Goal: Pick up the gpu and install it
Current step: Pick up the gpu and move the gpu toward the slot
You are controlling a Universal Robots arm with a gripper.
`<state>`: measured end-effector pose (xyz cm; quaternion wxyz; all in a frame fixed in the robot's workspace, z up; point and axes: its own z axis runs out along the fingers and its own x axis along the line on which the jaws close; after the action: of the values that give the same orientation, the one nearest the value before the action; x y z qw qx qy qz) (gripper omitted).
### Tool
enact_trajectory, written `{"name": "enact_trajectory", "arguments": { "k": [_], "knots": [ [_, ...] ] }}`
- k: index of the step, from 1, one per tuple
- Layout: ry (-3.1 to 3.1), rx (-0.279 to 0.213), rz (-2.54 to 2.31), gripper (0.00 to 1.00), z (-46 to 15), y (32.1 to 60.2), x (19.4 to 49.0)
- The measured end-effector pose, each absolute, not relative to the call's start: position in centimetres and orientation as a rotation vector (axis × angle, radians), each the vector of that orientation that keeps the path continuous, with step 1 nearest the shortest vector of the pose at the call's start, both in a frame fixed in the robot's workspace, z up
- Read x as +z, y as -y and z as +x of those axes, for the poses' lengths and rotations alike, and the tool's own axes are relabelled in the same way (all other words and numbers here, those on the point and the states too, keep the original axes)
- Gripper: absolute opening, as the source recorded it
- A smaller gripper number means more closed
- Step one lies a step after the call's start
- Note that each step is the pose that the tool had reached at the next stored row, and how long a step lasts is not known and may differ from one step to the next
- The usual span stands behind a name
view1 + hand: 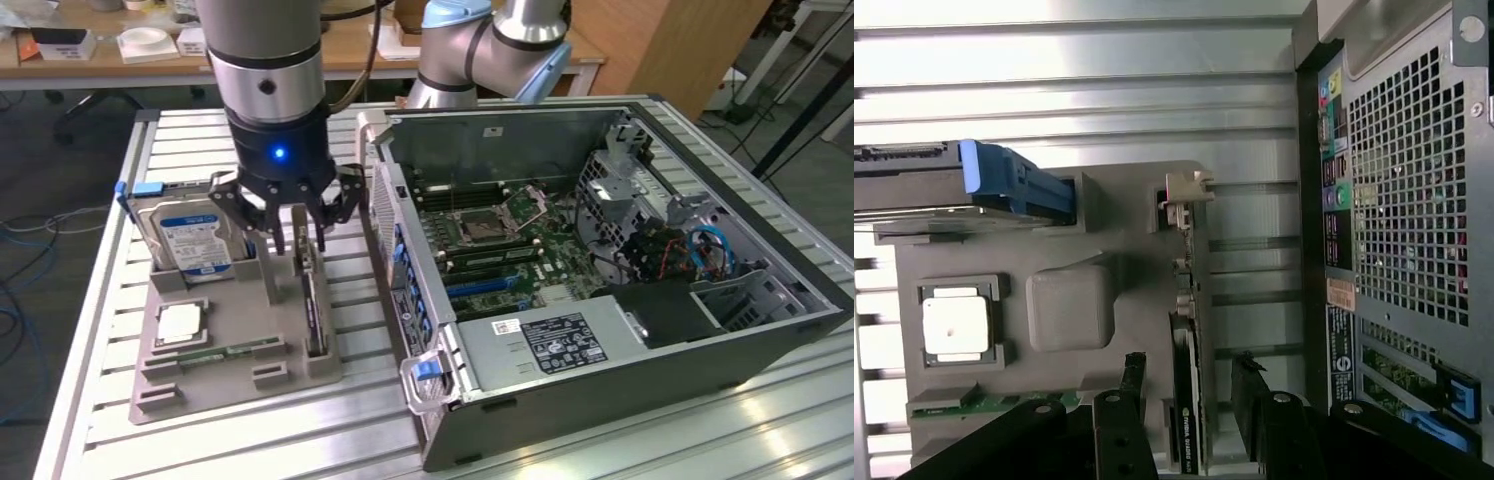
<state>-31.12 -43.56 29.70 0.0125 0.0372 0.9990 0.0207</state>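
The gpu (315,300) is a thin dark card standing on edge in a slot of the grey holder tray (234,385). In the wrist view the gpu (1185,400) is seen edge-on, with its silver bracket (1186,192) at the far end. My gripper (296,235) hangs directly over the card's end nearest the hard drive and is open. Its two dark fingers (1133,372) straddle the card, with a gap on each side. Nothing is held.
On the same tray, a silver hard drive (195,238) stands upright, with a CPU (179,323) and a green memory stick (230,352) lying flat. The open computer case (747,350) with its motherboard (514,245) sits at the exterior view's right, close beside the tray.
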Motion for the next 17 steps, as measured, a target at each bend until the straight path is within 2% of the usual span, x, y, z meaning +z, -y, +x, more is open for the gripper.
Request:
{"name": "enact_trajectory", "arguments": {
  "k": [17],
  "knots": [
    [-3.114, 0.064, 0.114, 0.47, -31.1, 44.2, 27.6]
  ]
}}
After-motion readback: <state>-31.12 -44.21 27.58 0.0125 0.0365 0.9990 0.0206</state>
